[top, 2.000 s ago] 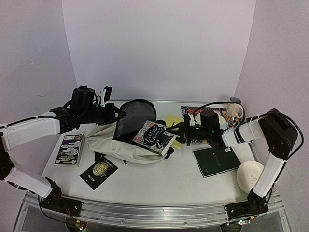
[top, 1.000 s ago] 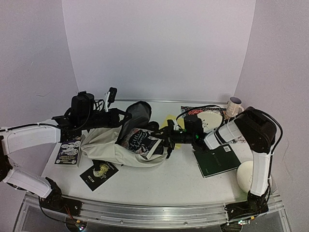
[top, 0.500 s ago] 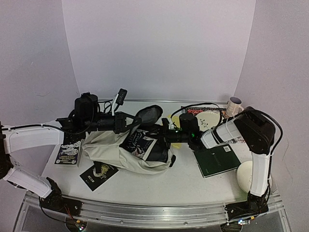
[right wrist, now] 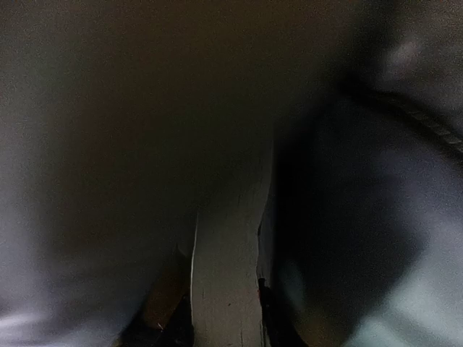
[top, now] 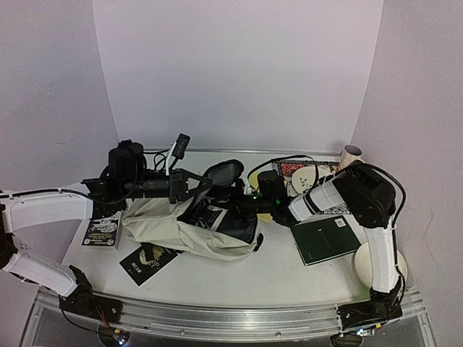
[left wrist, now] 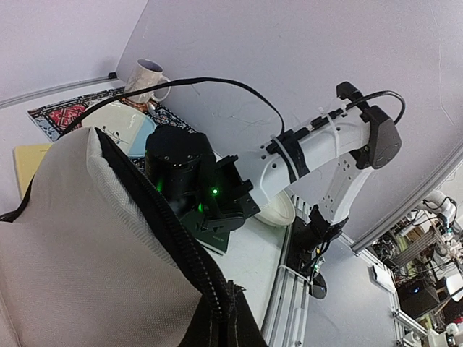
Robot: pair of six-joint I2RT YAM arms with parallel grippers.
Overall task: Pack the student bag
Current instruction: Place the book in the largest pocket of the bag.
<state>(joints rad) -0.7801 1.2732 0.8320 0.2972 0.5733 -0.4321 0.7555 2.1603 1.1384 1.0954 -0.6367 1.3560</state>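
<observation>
White table (top: 275, 271): student bag (top: 163, 224) lies left-right, mouth rightward; left tool (top: 197, 186) pinches rim; right tool (right wrist: 224, 322) grips book (top: 205, 215).

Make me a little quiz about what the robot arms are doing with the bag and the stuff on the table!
1. True or false: the green notebook lies on the table, outside the student bag.
2. Fill in: the left gripper holds up the bag's open ____.
3. Which gripper holds the book at the bag's mouth? A) left gripper B) right gripper
Key: 1 true; 2 flap; 3 B.
</observation>
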